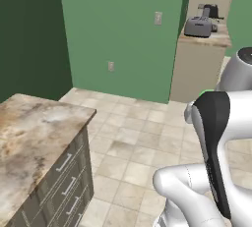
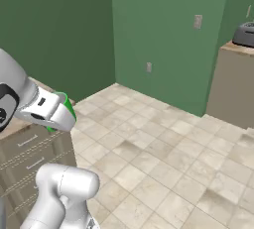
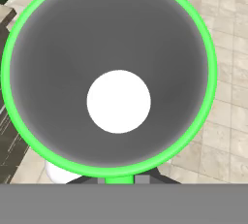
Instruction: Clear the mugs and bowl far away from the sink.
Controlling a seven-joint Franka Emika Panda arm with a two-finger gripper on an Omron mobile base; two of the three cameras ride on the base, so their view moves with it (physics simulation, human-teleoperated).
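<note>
Blocking most of the hand view, the green mug (image 3: 109, 34) sits pinched in the end effector (image 3: 118, 179).

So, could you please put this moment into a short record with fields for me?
held item: green mug, seen from above, rim facing the hand camera
gripper: gripper shut on the mug's handle
mug in base views: green edge showing beside the arm's wrist
nearby surface: marble counter with grey drawers below
floor: beige tiles
background: green wall; toaster on a far counter
</note>
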